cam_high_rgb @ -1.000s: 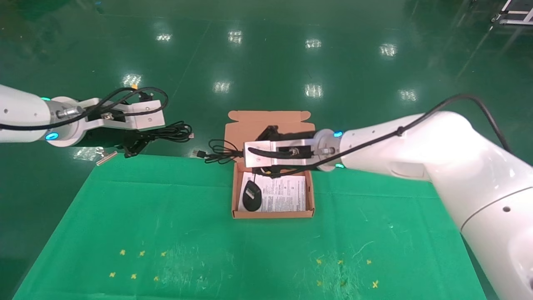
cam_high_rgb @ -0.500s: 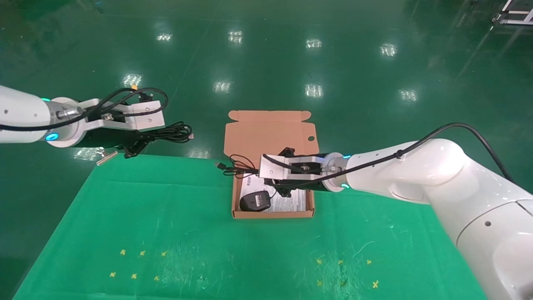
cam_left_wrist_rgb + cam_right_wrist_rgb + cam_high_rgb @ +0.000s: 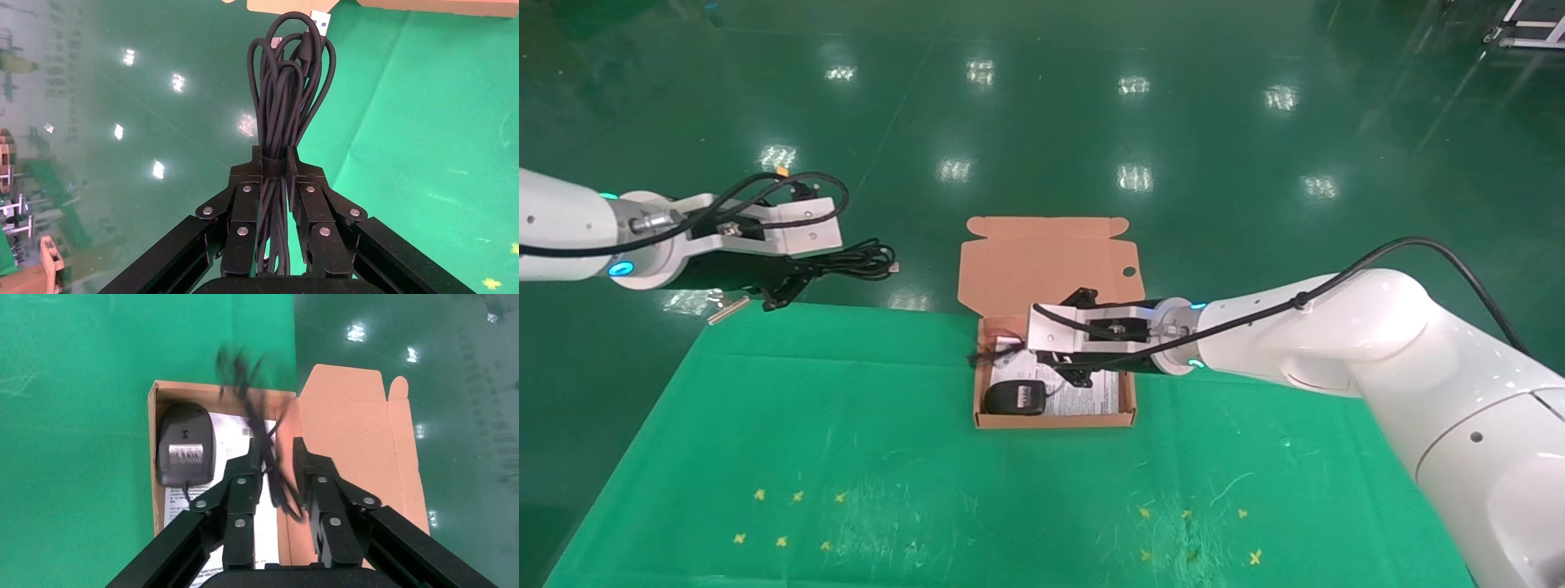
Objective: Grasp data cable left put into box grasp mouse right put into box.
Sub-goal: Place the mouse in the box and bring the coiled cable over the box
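The orange-brown box (image 3: 1054,420) stands open at the table's far middle, its lid (image 3: 1048,260) folded back. The black mouse (image 3: 1014,398) lies in the box's near left corner, at the far left in the right wrist view (image 3: 185,444). Its thin cord (image 3: 988,351) hangs blurred over the box's left wall and runs loose between the parted jaws (image 3: 260,425). My right gripper (image 3: 1075,374) hovers open over the box (image 3: 273,450). My left gripper (image 3: 784,286) is shut on the data cable (image 3: 854,261) beyond the table's far left edge; the looped bundle (image 3: 287,92) sticks out past my left gripper (image 3: 273,160).
A white printed leaflet (image 3: 1087,396) lines the box floor. A small metal piece (image 3: 728,309) lies at the table's far left corner. The green cloth (image 3: 928,490) carries small yellow marks near the front. Shiny green floor lies beyond the table.
My right gripper came down over the box and let go; the mouse stayed in the near left corner and its cord swung in toward the box. The left arm stayed still.
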Robot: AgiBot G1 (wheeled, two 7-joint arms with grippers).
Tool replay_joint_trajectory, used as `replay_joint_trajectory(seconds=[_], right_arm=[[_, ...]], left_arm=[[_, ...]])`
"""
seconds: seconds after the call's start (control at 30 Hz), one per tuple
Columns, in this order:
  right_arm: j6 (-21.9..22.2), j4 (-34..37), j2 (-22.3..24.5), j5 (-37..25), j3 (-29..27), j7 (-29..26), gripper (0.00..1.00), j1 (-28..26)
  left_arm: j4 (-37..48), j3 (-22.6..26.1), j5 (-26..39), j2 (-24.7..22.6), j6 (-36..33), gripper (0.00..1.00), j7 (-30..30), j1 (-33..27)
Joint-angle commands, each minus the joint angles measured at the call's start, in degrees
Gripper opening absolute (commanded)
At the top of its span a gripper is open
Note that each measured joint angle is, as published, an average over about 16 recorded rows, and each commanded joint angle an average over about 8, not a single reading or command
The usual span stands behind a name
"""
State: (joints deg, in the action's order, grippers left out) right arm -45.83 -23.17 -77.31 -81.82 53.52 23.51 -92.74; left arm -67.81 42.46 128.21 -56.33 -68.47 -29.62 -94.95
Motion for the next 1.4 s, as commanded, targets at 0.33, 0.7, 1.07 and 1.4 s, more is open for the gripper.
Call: replay_joint_trajectory(seconds=[0.33,0.7,1.07,1.4], right_arm=[[1.6,-3.7,4.8,-0.1,-0.1,-1.3,1.00,-0.7],[1.7,-13.5,15.9,-3.4,0.8,-7.0,1.00,-1.8],[1.8,-32.2,27.6,-9.1,2.4,-20.1,1.00,-1.2],[2.8,-39.5,30.7,-13.1,3.5,-26.5,1.00,-0.7]], left_arm=[[1.6,1.1,-3.2,-5.1,4.3,0.00,4.2,3.4],[12.7,3.2,-5.2,-15.6,14.3,0.00,12.3,7.6],[20.9,8.1,-9.5,-21.9,24.5,0.00,17.8,9.2],[21.8,13.2,-13.1,-22.5,29.5,1.00,17.2,9.1]])
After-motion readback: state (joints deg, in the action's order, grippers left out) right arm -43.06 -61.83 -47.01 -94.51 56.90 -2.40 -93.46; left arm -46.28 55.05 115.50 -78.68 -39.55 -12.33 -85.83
